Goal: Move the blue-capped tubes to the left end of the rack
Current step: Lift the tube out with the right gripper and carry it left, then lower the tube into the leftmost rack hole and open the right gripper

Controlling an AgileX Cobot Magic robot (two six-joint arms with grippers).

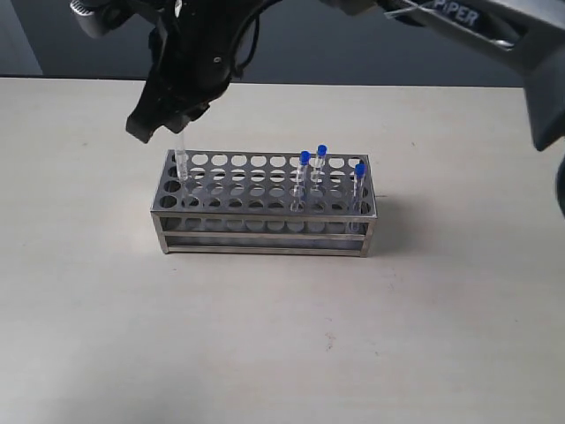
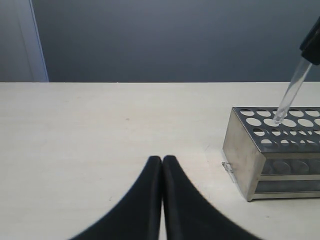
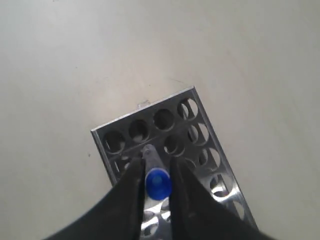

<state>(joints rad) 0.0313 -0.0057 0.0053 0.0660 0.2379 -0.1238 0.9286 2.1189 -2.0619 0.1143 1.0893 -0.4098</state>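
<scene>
My right gripper (image 1: 168, 110) has reached across to the left end of the steel rack (image 1: 265, 225) and is shut on a blue-capped tube (image 3: 158, 184), gripping it just under the cap. The clear tube (image 1: 181, 159) hangs tilted, and its lower end (image 2: 278, 117) meets a hole in the top plate near the rack's left end (image 2: 245, 150). Three more blue-capped tubes (image 1: 303, 177) (image 1: 320, 168) (image 1: 358, 185) stand upright in holes towards the right end. My left gripper (image 2: 162, 159) is shut and empty, well above the table, left of the rack.
The rack stands alone in the middle of a pale tabletop (image 1: 282, 353). A dark wall (image 2: 175, 40) runs behind the table's far edge. The right arm's body (image 1: 494, 35) spans the top of the exterior view.
</scene>
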